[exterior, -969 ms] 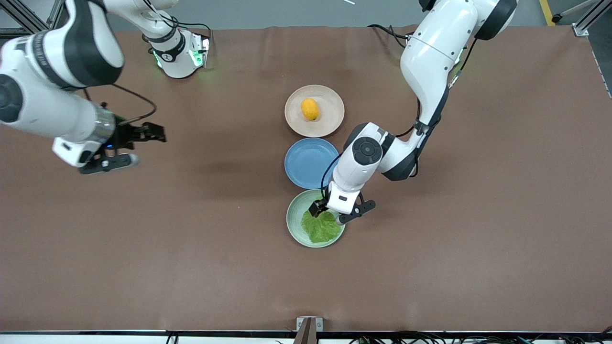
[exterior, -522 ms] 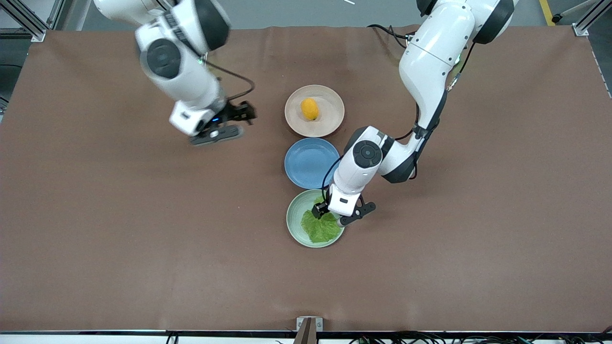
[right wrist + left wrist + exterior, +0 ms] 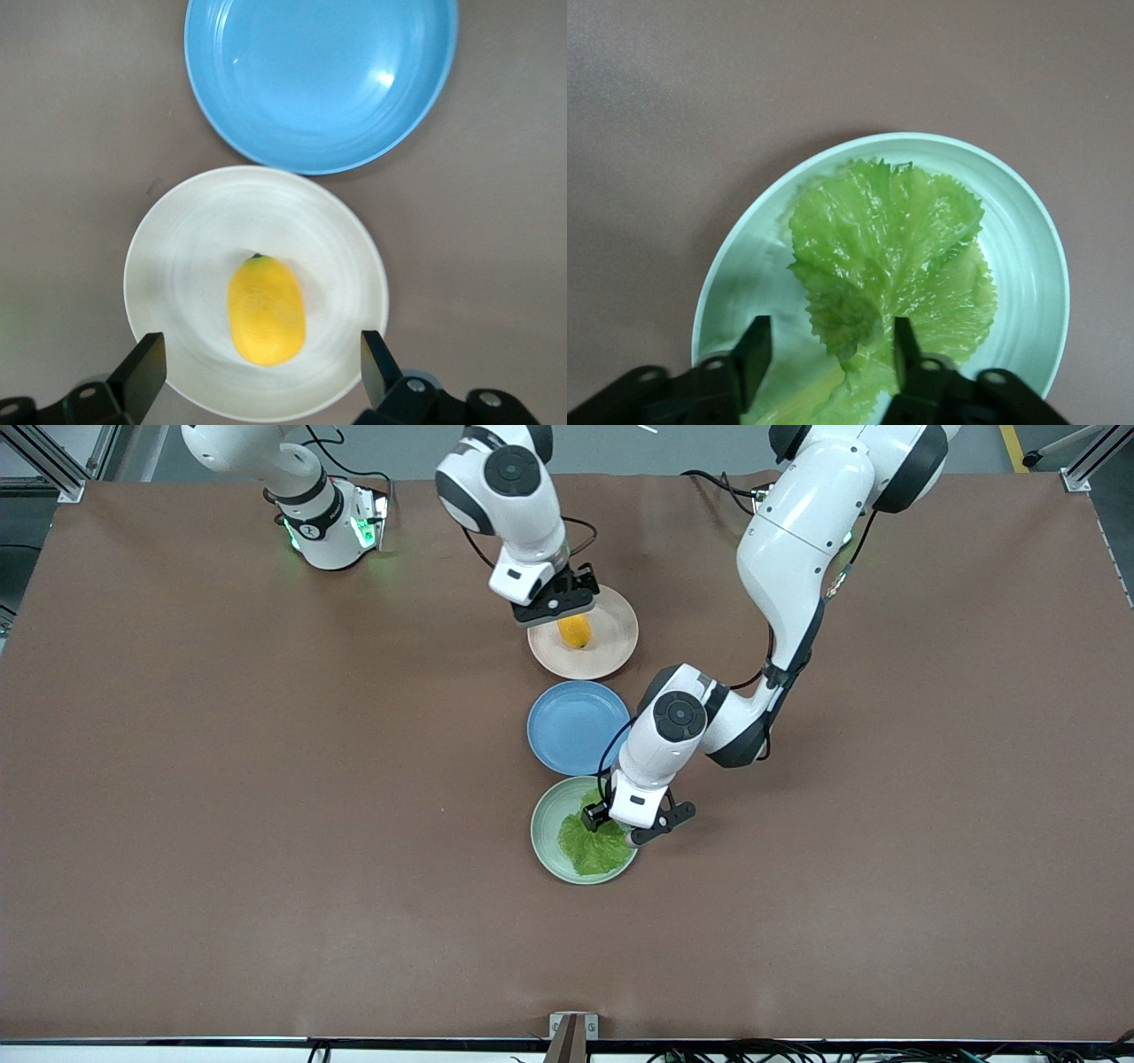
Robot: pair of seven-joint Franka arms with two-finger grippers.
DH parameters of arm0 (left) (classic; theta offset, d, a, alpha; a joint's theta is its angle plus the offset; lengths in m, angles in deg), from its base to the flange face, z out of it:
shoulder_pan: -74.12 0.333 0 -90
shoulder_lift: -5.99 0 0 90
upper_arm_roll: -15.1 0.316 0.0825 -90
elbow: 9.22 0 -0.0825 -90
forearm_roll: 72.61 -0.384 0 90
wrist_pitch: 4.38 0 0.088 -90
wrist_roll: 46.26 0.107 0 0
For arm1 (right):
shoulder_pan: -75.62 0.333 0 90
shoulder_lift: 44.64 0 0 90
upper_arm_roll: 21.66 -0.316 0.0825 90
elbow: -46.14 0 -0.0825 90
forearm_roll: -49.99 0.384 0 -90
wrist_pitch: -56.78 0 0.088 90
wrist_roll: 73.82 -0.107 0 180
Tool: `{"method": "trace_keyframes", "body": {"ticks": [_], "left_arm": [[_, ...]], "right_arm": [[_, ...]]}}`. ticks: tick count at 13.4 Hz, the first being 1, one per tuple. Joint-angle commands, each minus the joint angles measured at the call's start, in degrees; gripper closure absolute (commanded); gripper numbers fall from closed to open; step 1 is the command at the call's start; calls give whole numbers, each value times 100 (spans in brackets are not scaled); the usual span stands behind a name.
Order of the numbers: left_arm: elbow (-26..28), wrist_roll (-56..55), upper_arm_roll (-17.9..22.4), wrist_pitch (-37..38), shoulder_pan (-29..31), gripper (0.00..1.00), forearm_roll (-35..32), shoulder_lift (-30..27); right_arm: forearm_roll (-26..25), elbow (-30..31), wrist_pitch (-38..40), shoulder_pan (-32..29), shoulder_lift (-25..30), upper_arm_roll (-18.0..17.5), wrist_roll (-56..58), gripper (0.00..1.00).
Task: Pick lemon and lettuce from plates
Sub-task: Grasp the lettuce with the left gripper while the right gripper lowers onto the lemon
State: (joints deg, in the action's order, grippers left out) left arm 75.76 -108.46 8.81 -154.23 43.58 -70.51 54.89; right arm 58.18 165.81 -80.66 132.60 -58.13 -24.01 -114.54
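The lemon (image 3: pixel 577 631) lies on the beige-pink plate (image 3: pixel 618 636). My right gripper (image 3: pixel 556 606) hangs over that plate, open and empty. In the right wrist view the lemon (image 3: pixel 266 310) lies on the plate (image 3: pixel 177 257) just ahead of the gap of my right gripper (image 3: pixel 261 367). The lettuce (image 3: pixel 596 847) lies flat in the mint green plate (image 3: pixel 542 828). My left gripper (image 3: pixel 617 828) is low over the leaf's stem end, open. In the left wrist view my left gripper (image 3: pixel 828 354) straddles the stem end of the lettuce (image 3: pixel 895 248) in the plate (image 3: pixel 740 266).
An empty blue plate (image 3: pixel 578 726) sits between the two other plates, also seen in the right wrist view (image 3: pixel 319 80). The left arm's elbow hangs beside the blue plate, toward the left arm's end. Brown table cloth lies all around.
My right arm has swung in from the right arm's end of the table to above the lemon's plate. My left gripper has stayed at the lettuce, shifting only slightly.
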Motion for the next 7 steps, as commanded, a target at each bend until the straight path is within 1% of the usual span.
{"method": "trace_keyframes", "body": {"ticks": [1, 2, 4, 7], "left_arm": [[-130, -91, 40, -53, -23, 55, 54, 77], [-130, -91, 40, -53, -14, 63, 54, 77], [-130, -91, 40, -53, -14, 76, 54, 77], [-130, -100, 40, -53, -14, 93, 54, 33]], "right_arm": [[-693, -49, -344, 322, -407, 85, -576, 3], [-826, -58, -371, 366, -513, 85, -656, 1], [-854, -102, -388, 480, -689, 94, -761, 0], [-933, -128, -389, 577, -865, 103, -806, 0]]}}
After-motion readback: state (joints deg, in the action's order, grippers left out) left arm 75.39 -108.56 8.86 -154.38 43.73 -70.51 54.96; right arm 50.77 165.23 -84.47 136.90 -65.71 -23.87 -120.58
